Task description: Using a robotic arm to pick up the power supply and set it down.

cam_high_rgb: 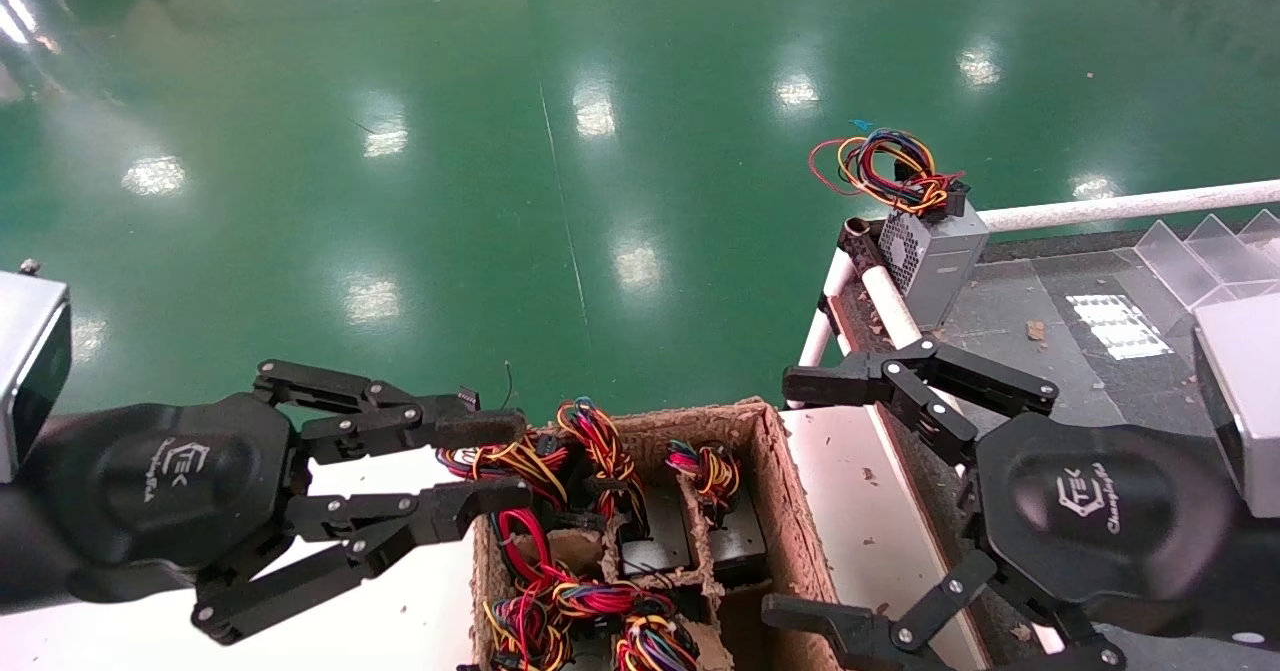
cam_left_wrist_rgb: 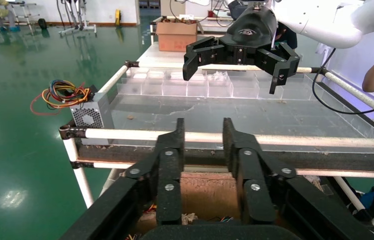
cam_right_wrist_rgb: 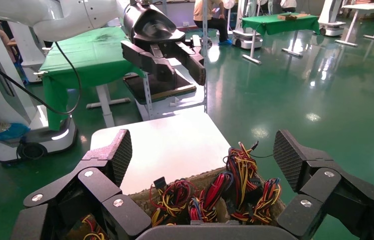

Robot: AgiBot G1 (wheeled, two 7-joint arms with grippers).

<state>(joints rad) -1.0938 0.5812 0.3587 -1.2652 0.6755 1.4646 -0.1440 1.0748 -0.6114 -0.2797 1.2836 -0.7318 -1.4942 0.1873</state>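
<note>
A brown carton (cam_high_rgb: 690,419) holds several power supplies upright in its compartments, wire bundles on top. The power supply (cam_high_rgb: 738,541) nearest my right side has a short magenta, red and yellow bundle (cam_high_rgb: 705,468); its vent face is hidden. My left gripper (cam_high_rgb: 500,463) hovers at the carton's left rim, open by a narrow gap with nothing in it (cam_left_wrist_rgb: 203,125). Over the carton's right side my right gripper (cam_high_rgb: 795,501) is spread wide open and holds nothing (cam_right_wrist_rgb: 205,150). In the right wrist view, wire bundles (cam_right_wrist_rgb: 242,175) show below its pads.
A similar grey box (cam_high_rgb: 930,251) with a loose loop of wires stands on the corner of the dark table (cam_high_rgb: 1060,351), also in the left wrist view (cam_left_wrist_rgb: 87,114). Clear plastic dividers (cam_high_rgb: 1210,251) sit at the back right. White pipe rails (cam_high_rgb: 1120,206) edge that table.
</note>
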